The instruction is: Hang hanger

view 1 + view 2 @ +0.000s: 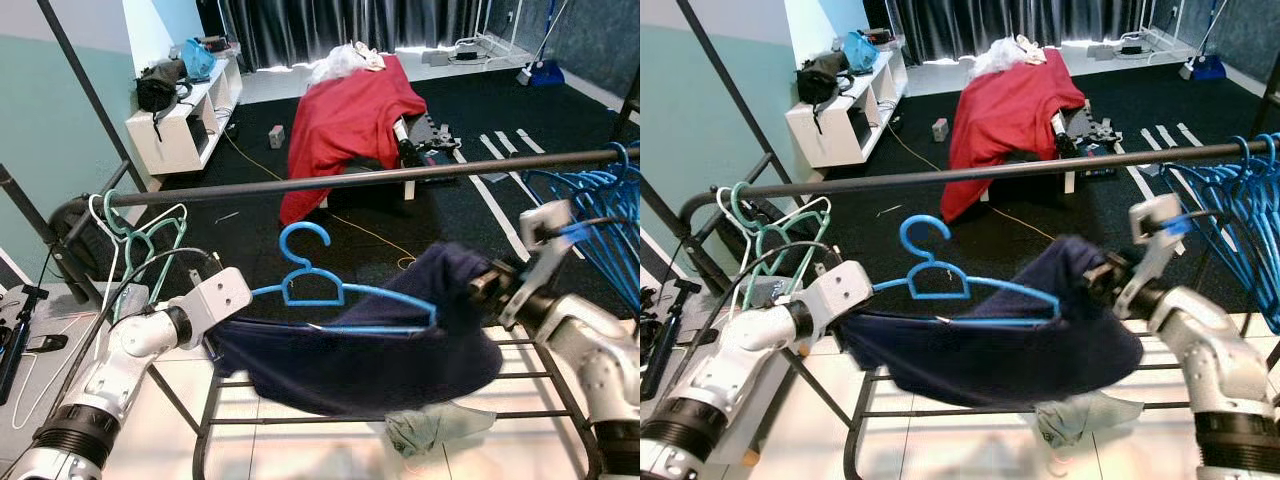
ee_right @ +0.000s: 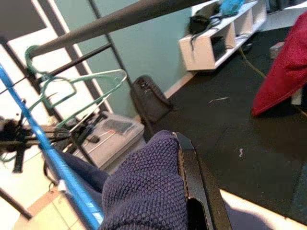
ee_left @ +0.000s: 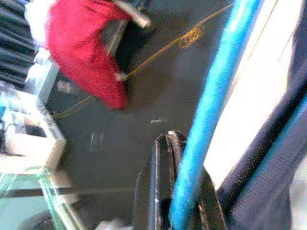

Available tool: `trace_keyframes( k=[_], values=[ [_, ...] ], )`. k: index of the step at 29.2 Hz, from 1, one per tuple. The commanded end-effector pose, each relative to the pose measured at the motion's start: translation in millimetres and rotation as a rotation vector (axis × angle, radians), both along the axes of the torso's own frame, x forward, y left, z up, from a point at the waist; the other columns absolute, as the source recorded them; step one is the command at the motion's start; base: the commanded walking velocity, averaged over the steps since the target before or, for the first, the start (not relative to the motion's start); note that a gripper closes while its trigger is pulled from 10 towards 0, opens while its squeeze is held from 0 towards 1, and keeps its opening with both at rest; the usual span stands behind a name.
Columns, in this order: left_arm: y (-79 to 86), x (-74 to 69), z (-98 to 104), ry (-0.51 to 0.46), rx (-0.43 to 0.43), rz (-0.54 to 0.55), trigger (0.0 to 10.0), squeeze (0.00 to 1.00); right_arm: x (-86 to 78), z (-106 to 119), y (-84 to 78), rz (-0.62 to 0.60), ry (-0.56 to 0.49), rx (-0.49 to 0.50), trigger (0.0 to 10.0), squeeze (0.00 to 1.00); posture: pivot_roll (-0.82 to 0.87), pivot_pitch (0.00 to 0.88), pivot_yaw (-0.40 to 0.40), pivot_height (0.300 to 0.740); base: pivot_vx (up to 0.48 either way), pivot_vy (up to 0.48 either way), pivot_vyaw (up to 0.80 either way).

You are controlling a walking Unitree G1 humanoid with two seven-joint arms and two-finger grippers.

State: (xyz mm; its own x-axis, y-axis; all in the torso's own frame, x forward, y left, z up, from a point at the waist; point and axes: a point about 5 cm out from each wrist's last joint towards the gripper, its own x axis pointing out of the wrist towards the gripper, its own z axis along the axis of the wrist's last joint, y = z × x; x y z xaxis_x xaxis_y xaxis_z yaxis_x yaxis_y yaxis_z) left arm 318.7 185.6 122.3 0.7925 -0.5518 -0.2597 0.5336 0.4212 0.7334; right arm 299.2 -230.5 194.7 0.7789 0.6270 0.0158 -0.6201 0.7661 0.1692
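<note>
The left gripper (image 3: 184, 211) is clamped on the blue hanger (image 1: 310, 285); the right gripper (image 2: 192, 191) is closed on its navy garment (image 1: 370, 365), kept level below the rail (image 1: 350, 180), presumably for hooking on

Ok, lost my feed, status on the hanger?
Left gripper shut on blue hanger; right gripper shut on navy garment. Hook below rail, not yet hung. The garment hangs between them.

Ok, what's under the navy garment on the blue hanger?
Below the navy garment lie the rack's black bars and a crumpled teal cloth, partly covered by it. The blue hanger has its lower bar still visible.
</note>
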Motion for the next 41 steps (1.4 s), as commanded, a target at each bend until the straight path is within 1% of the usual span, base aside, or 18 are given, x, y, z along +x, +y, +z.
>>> trace_keyframes(
  k=[1,3,6,7,10,17,20,21,24,25,26,27,28,30,32,34,38,41],
  values=[
    [19.9,-4.0,-15.0,-0.017,0.305,-0.018,10.0,0.00,0.3,15.5,7.0,0.032,-0.053,0.041,0.0,0.00,-0.14,0.000,0.104,0.740,0.000,0.000,0.00],
    [35.3,-8.9,-26.2,-0.010,0.501,-0.054,10.0,0.00,3.0,26.8,3.7,0.016,-0.087,0.098,0.0,0.00,-0.14,0.000,0.108,0.740,0.000,0.000,0.00],
    [39.8,-10.1,-28.2,-0.004,0.528,-0.055,10.0,0.00,4.3,31.3,1.7,0.006,-0.101,0.122,0.0,0.00,-0.14,0.000,0.108,0.740,0.000,0.000,0.00],
    [52.1,-11.8,-29.3,-0.007,0.608,-0.054,10.0,0.00,10.1,48.5,-13.0,-0.092,-0.169,0.215,0.0,0.00,-0.15,0.000,0.111,0.740,0.000,0.000,0.00],
    [66.9,-13.6,-31.1,-0.001,0.680,-0.028,10.0,0.00,11.6,63.0,-28.7,-0.177,-0.224,0.319,0.0,0.00,-0.15,0.000,0.114,0.740,0.000,0.000,0.00],
    [103.7,-17.9,-33.0,-0.001,0.762,0.081,10.0,0.00,10.7,72.9,-62.4,-0.357,-0.260,0.418,0.0,0.00,-0.15,0.000,0.114,0.740,0.000,0.000,0.00],
    [106.0,-13.7,-24.4,-0.039,0.652,0.146,10.0,0.00,12.3,66.6,-64.4,-0.380,-0.217,0.371,0.0,0.00,-0.15,0.000,0.114,0.740,0.000,0.000,0.00],
    [92.4,-4.7,-8.6,-0.087,0.455,0.185,10.0,0.00,13.9,54.0,-51.0,-0.333,-0.164,0.255,0.0,0.00,-0.15,0.000,0.109,0.740,0.000,0.000,0.00],
    [92.4,-4.7,-8.6,-0.087,0.455,0.185,10.0,0.00,13.9,54.0,-51.0,-0.333,-0.164,0.255,0.0,0.00,-0.15,0.000,0.109,0.740,0.000,0.000,0.00],
    [84.3,0.2,3.8,-0.123,0.319,0.201,10.0,0.00,14.2,44.4,-41.2,-0.295,-0.126,0.177,0.0,0.00,-0.15,0.000,0.109,0.740,0.000,0.000,0.00],
    [84.3,0.2,3.8,-0.123,0.319,0.201,10.0,0.00,14.2,44.4,-41.2,-0.295,-0.126,0.177,0.0,0.00,-0.15,0.000,0.109,0.740,0.000,0.000,0.00],
    [60.8,5.5,33.0,-0.163,0.033,0.154,10.0,0.00,15.5,23.6,-24.0,-0.239,-0.047,0.074,0.0,0.00,-0.15,0.000,0.106,0.740,0.000,0.000,0.00],
    [45.4,4.8,58.5,-0.198,-0.179,0.081,10.0,0.00,15.1,6.7,-11.2,-0.194,0.012,-0.001,0.0,0.00,-0.15,0.000,0.106,0.740,0.000,0.000,0.00],
    [45.4,4.8,58.5,-0.198,-0.179,0.081,10.0,0.00,15.1,6.7,-11.2,-0.194,0.012,-0.001,0.0,0.00,-0.15,0.000,0.106,0.740,0.000,0.000,0.00],
    [31.4,1.6,93.8,-0.254,-0.429,-0.018,10.0,0.00,13.2,-17.0,7.1,-0.138,0.099,-0.056,0.0,0.00,-0.15,0.000,0.107,0.740,0.000,0.000,0.00],
    [31.4,1.6,93.8,-0.254,-0.429,-0.018,10.0,0.00,13.2,-17.0,7.1,-0.138,0.099,-0.056,0.0,0.00,-0.15,0.000,0.107,0.740,0.000,0.000,0.00],
    [30.7,4.2,119.6,-0.326,-0.599,-0.025,10.0,0.00,7.0,-46.3,29.7,-0.070,0.198,-0.114,0.0,0.00,-0.15,0.000,0.109,0.740,0.000,0.000,0.00],
    [30.8,5.0,125.4,-0.342,-0.635,-0.028,10.0,0.00,4.5,-53.0,36.8,-0.051,0.218,-0.115,0.0,0.00,-0.16,0.000,0.111,0.740,0.000,0.000,0.00]
  ],
)
